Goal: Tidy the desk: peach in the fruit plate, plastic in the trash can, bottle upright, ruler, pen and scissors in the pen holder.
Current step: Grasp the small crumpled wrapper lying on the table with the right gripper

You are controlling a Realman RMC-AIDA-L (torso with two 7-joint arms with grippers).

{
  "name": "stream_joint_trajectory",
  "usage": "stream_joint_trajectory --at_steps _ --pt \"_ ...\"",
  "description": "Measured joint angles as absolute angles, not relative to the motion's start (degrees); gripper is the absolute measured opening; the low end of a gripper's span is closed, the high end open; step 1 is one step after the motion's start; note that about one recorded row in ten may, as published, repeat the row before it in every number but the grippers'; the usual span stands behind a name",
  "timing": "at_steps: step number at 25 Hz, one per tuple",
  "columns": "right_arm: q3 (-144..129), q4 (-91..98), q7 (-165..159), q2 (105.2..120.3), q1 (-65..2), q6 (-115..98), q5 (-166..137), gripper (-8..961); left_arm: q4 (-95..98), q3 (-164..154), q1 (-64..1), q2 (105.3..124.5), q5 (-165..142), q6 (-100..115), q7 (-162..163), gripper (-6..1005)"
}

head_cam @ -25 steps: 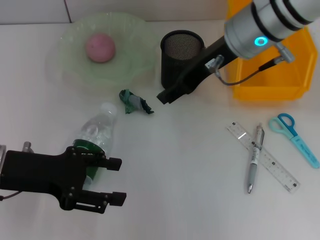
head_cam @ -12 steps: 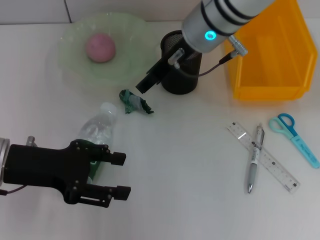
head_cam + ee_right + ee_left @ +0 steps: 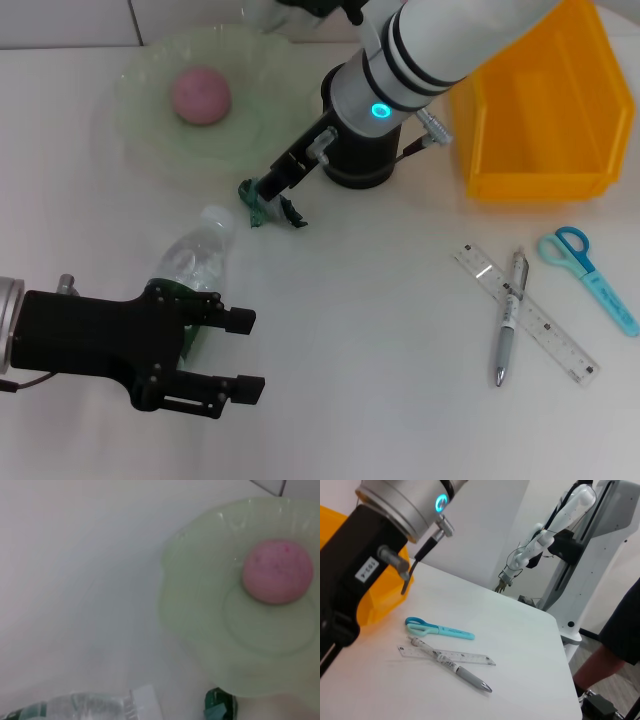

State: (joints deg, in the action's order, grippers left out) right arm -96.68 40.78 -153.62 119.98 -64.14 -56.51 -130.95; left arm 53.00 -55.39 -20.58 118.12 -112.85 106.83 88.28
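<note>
The pink peach (image 3: 201,96) (image 3: 277,571) lies in the pale green fruit plate (image 3: 135,120) (image 3: 200,610). Crumpled green plastic (image 3: 272,210) (image 3: 220,709) sits on the desk below the plate's edge, and my right gripper (image 3: 268,186) hangs right over it. The clear bottle (image 3: 196,260) (image 3: 75,707) lies on its side. Just beside its lower end is my left gripper (image 3: 243,352), open and empty. Ruler (image 3: 525,313) (image 3: 445,655), pen (image 3: 508,320) (image 3: 465,672) and blue scissors (image 3: 588,277) (image 3: 440,628) lie at the right. My right arm partly hides the black mesh pen holder (image 3: 362,165).
A yellow bin (image 3: 540,120) (image 3: 382,592) stands at the back right, beside the pen holder. Another robot arm (image 3: 540,540) and a person's leg show beyond the far edge of the desk in the left wrist view.
My right arm has swung left, from in front of the pen holder down to the green plastic. My left gripper has edged slightly right beside the bottle.
</note>
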Motion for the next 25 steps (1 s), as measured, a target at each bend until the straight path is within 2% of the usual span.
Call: stream_joint_trajectory --at_steps 23,25 --pt "-108.6 38.5 -153.8 119.96 -61.6 -46.7 -126.6 685 50.5 -55.5 -22.4 118.26 -113.0 106.4 88.5 764" --pt "-109.2 38.5 -153.6 119.96 -61.4 -46.1 -125.9 650 50.5 -55.5 -22.4 118.26 -113.0 106.4 88.5 763"
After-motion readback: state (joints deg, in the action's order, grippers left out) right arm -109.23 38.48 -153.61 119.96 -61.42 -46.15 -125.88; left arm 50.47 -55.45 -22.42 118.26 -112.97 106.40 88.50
